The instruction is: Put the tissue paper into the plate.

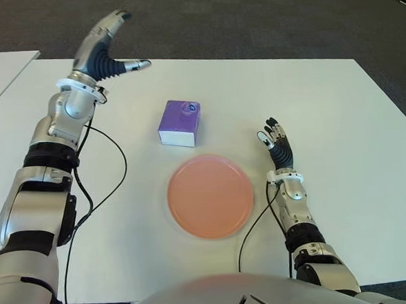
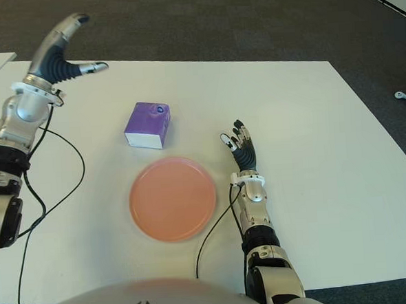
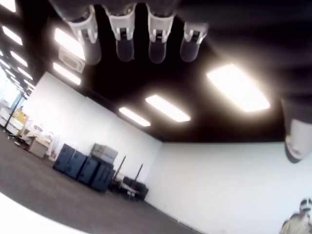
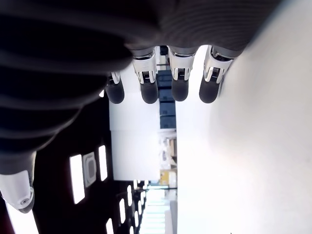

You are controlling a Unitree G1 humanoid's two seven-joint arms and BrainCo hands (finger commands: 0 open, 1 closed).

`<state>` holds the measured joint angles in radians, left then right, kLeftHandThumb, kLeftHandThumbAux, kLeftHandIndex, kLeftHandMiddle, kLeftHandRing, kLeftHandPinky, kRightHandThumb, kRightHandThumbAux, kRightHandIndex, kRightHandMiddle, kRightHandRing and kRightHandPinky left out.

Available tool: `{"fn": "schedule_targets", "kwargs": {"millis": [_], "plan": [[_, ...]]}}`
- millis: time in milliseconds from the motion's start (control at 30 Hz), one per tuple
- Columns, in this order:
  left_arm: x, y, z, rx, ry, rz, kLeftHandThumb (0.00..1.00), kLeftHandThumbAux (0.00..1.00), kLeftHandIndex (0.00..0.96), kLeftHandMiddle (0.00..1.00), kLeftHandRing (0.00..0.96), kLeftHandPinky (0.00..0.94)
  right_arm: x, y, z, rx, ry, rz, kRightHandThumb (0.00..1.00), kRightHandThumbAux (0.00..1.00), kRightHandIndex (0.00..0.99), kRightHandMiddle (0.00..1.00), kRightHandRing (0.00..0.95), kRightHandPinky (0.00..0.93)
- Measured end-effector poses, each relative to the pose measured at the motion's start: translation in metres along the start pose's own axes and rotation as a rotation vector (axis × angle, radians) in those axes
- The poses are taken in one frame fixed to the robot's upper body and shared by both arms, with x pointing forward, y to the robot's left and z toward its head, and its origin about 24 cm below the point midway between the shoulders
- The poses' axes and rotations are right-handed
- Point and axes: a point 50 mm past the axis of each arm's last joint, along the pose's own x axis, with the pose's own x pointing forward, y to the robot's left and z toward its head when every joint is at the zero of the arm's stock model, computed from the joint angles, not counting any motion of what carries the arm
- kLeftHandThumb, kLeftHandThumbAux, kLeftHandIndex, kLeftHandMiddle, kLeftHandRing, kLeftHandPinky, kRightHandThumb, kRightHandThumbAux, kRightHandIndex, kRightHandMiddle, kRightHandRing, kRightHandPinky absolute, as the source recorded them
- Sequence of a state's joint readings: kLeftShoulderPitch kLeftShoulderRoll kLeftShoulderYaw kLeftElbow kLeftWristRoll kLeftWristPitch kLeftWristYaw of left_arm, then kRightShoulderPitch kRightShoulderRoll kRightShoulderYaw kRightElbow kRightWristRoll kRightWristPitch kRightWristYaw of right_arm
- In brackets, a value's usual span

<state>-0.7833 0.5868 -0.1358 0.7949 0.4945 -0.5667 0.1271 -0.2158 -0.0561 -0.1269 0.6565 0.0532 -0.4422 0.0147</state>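
From the left eye, a white table (image 1: pixel 339 116) fills the scene with a round pink plate (image 1: pixel 210 196) at its near middle; taking that plate as the dial's centre, a purple pack of tissue paper (image 1: pixel 180 123) lies flat on the table at about 11 o'clock, just beyond the rim and not touching it, with no hand on it. The left hand (image 1: pixel 104 51) is raised high near the table's far edge at roughly 10 o'clock, well apart from the pack, its fingers stretched out and the thumb pointing sideways, holding nothing. The right hand (image 1: pixel 278 144) shows at about 2 o'clock from the plate, near its rim, fingers straight and slightly fanned, also empty; whether it touches the tabletop cannot be told. A black cable (image 1: pixel 114 164) trails from the left forearm across the table. The right eye gives the same layout: pack beyond the plate, the two hands on either side. In the left wrist view, four extended fingertips (image 3: pixel 124 41) point away over a room with ceiling lights (image 3: pixel 238 87) and a white wall, and nothing lies between them. In the right wrist view, straight fingertips (image 4: pixel 178 78) reach beside the bright table surface, the thumb tip (image 4: pixel 17 192) held well apart, the palm bare.
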Motion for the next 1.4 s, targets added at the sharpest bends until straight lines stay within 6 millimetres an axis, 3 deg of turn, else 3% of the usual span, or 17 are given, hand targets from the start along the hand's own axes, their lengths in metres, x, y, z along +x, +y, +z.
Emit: {"fn": "schedule_targets", "kwargs": {"millis": [267, 467, 733, 1033, 1400], "plan": [[0.002, -0.031, 0.009, 0.126, -0.052, -0.197, 0.152, 0.345, 0.000, 0.000, 0.000, 0.000, 0.001, 0.001, 0.000, 0.000, -0.004, 0.007, 0.063, 0.530, 0.000, 0.017, 0.000, 0.004], [-0.013, -0.068, 0.005, 0.263, -0.094, -0.381, 0.121, 0.323, 0.000, 0.000, 0.000, 0.000, 0.002, 0.002, 0.000, 0.000, -0.001, 0.008, 0.061, 0.529, 0.000, 0.015, 0.000, 0.001], [-0.029, -0.095, -0.003, 0.425, -0.138, -0.579, 0.080, 0.301, 0.000, 0.000, 0.000, 0.000, 0.003, 0.002, 0.000, 0.004, -0.001, 0.011, 0.067, 0.538, 0.000, 0.017, 0.000, 0.000], [-0.024, -0.106, 0.000, 0.573, -0.192, -0.704, 0.039, 0.245, 0.000, 0.000, 0.000, 0.000, 0.004, 0.001, 0.000, 0.002, 0.002, 0.012, 0.062, 0.536, 0.000, 0.015, 0.000, 0.000], [-0.016, -0.113, 0.001, 0.715, -0.187, -0.739, 0.028, 0.183, 0.000, 0.000, 0.000, 0.000, 0.005, 0.003, -0.001, 0.009, 0.005, 0.034, 0.070, 0.571, 0.000, 0.026, 0.000, 0.000]]}}
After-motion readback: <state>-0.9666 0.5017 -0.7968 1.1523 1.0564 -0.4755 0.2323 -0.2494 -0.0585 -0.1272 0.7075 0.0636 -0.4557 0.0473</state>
